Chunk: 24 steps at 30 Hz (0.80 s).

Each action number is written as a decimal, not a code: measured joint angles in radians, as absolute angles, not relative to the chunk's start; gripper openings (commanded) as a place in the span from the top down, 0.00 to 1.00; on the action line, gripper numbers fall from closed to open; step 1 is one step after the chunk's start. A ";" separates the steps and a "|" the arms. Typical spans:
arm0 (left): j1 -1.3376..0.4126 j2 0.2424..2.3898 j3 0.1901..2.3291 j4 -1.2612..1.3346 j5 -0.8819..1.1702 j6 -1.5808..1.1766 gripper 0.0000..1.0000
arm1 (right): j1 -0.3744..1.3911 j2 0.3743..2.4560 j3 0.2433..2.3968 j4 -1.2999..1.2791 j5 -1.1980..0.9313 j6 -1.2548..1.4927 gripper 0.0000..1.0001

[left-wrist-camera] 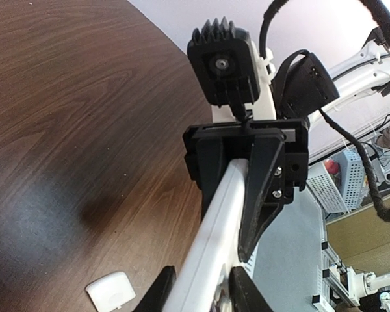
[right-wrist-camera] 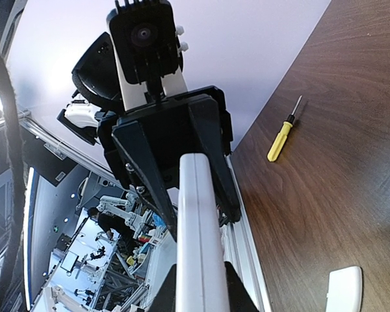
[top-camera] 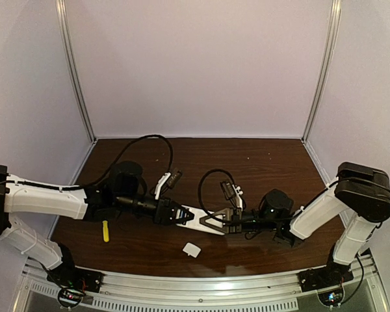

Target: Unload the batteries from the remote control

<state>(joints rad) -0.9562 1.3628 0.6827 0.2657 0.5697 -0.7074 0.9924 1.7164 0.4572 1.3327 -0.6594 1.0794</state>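
Lilac walls (top-camera: 195, 65) round a dark wood surface (top-camera: 266, 162). Raised clear of that surface, bridging the two arms at mid-width: the remote control (left-wrist-camera: 221, 221), long axis running left to right, in line with both sets of fingers. Held at its right end by the right gripper (top-camera: 229, 221), pressed together on it. Flanked at its left end by the left gripper (top-camera: 182, 214), a finger on either side; cannot tell whether pinching or just short of contact. Equally near to both arms, then, with no reach needed. Down on the wood: a yellow-handled screwdriver (top-camera: 105, 231) well off to the left, and a small white cover (top-camera: 192, 249) just nearward of the remote control. No sight of the batteries from any camera; probably seated in a face turned away, so the next move likely calls for rolling the bar about that long axis.
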 measured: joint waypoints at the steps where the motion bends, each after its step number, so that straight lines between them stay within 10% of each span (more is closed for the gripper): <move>1: -0.956 1.363 0.683 0.266 0.570 -0.708 1.00 | 0.992 1.716 0.457 1.333 -0.659 1.076 0.81; 13: -0.972 1.345 0.695 0.292 0.564 -0.689 1.00 | 0.997 1.541 0.444 1.230 -0.492 0.962 0.01; 24: -0.940 1.302 0.696 0.260 0.482 -0.684 1.00 | 1.003 1.385 0.442 0.939 -0.239 0.838 0.00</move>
<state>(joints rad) -0.9398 1.3018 0.6956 0.2600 0.4816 -0.6838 1.0031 1.3853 0.4423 0.9390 -0.2386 0.8383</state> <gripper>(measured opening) 0.133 0.995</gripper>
